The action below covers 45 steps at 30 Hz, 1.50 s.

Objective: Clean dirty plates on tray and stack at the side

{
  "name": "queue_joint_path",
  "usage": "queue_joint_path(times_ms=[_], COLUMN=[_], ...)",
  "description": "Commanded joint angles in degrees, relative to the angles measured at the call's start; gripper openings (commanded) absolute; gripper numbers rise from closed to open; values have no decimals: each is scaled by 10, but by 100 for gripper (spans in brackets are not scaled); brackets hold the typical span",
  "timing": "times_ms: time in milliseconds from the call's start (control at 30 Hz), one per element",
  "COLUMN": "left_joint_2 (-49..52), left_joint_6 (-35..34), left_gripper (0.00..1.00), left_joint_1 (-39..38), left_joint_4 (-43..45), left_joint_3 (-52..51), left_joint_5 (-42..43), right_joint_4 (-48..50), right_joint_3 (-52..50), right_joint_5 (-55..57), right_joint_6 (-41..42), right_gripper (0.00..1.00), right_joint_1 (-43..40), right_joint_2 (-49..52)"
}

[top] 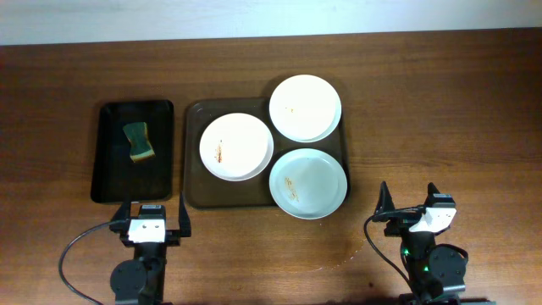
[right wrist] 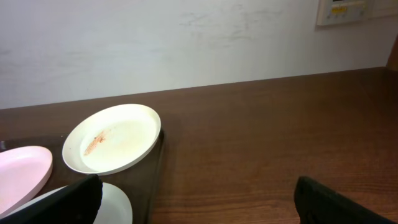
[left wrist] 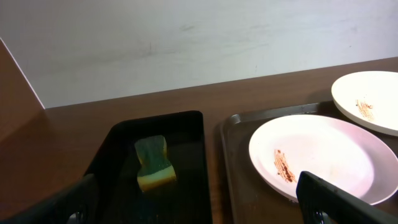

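So far: nothing wiped and nothing stacked, as I judge it; all three plates lie on the brown tray [top: 195, 182], each showing a brown-orange smear
Left plate [top: 237, 146]: white; on the left half of the tray; smear left of its centre
Far plate [top: 305, 108]: cream-white; at the tray's far right corner, its rim reaching past the tray's edge; smear faint
Near plate [top: 308, 183]: pale bluish; at the near right corner, hanging over the rim toward my right pincer; smear on its left half
Crowding: the three rims lie close together, with narrow gaps between them
Sponge [top: 140, 142]: green and yellow; lying in the small black tray [top: 106, 182], just left of the brown tray; neither pincer touches it
My left pincer [top: 153, 209]: fingers wide apart, holding nothing; just on the near side of the black tray
My right pincer [top: 408, 199]: fingers apart, empty; to the right of the near plate and closer to me
Left to do: fetch the sponge, wipe each plate, pile the three at the side; the whole task, by my estimate
Likely stacking place: the table [top: 440, 102] right of the brown tray; a judgement only
In the way: only the black tray's rim lies between my left pincer and the sponge; the packed plates leave little room to slip a finger under a rim; the overhanging near plate may tip if pressed at its outer edge
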Motion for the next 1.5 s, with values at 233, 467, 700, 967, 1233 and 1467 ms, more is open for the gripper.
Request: queue_joint_path(times_ms=[233,467,700,967,1233,1467], left_joint_2=[-2,-2,-2,-2,-2,-2], left_joint_6=[9,9,9,9,9,9], left_gripper=[99,99,99,99,99,99], left_joint_1=[-2,-2,-2,-2,-2,-2], left_joint_4=[-1,-1,-1,-1,-1,17], left_joint_3=[-3,-3,-3,-3,-3,-3], left_joint_5=[3,3,3,3,3,56], right_joint_4=[-2,-2,-2,-2,-2,16], right_joint_3=[-4,-4,-4,-4,-4,-4], right_joint_5=[11,11,11,11,11,-50], right_joint_6=[0,0,0,0,0,6], right_gripper=[99,98,98,99,98,98], right_joint_1=[0,0,0,0,0,0], right_joint_2=[-4,-4,-4,-4,-4,-4])
